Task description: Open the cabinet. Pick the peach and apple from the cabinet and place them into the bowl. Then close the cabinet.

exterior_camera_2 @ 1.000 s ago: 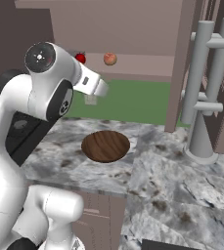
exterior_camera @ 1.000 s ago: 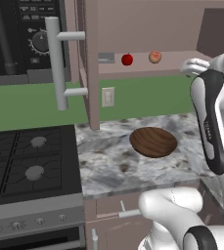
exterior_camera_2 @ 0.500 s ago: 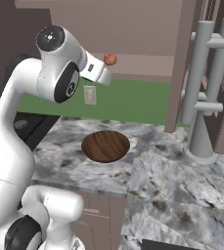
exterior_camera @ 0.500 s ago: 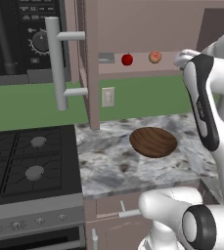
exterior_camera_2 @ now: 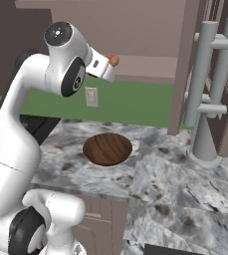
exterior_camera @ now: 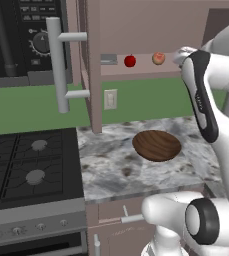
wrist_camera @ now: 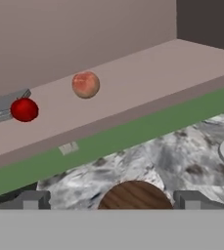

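Reaching toward the open cabinet (exterior_camera: 136,30) | your pincer (wrist_camera: 111,200) looks spread and empty, tips barely visible | peach (wrist_camera: 85,84) and apple (wrist_camera: 24,109) upper left on shelf | bowl (exterior_camera: 156,145) centre on tabletop (exterior_camera: 111,165), ready below.

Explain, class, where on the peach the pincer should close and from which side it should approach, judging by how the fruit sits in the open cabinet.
Grip the peach across its round middle, one finger on each flank. Come in level from the cabinet's open front: the fruit rests on the shelf with the back wall behind it, so front access looks freest. The apple sits apart from it, leaving side room. The pincer is spread wide enough, probably.
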Motion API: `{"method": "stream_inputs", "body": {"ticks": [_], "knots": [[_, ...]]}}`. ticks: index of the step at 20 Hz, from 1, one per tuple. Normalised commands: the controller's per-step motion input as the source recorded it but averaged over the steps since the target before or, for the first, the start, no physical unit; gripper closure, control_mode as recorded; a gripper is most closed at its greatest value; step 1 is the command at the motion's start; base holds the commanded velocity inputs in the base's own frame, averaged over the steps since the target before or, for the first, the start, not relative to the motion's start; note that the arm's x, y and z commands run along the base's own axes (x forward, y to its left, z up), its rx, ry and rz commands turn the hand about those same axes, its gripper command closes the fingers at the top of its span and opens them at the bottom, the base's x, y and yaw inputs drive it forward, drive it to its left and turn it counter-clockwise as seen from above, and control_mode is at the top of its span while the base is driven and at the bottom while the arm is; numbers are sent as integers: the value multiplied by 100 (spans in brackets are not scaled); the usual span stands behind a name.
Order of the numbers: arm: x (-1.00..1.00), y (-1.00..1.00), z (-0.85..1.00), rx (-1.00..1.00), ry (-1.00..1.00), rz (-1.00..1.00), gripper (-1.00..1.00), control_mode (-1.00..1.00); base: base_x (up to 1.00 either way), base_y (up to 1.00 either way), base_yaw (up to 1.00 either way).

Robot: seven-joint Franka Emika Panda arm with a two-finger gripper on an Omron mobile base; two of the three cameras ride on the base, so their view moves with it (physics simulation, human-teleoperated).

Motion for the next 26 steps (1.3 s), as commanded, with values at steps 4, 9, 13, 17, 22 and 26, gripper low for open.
{"method": "stream_inputs", "body": {"ticks": [4,9,13,17,22,26], "knots": [[39,3,0,0,0,0,-100,-100,0,0,0],[58,8,0,0,0,0,-100,-100,0,0,0],[68,9,0,0,1,0,-100,-100,0,0,0],[69,7,0,0,2,0,-100,-100,0,0,0],[74,0,0,0,7,0,-100,-100,0,0,0],[68,0,0,0,5,2,-100,-100,0,0,0]]}}
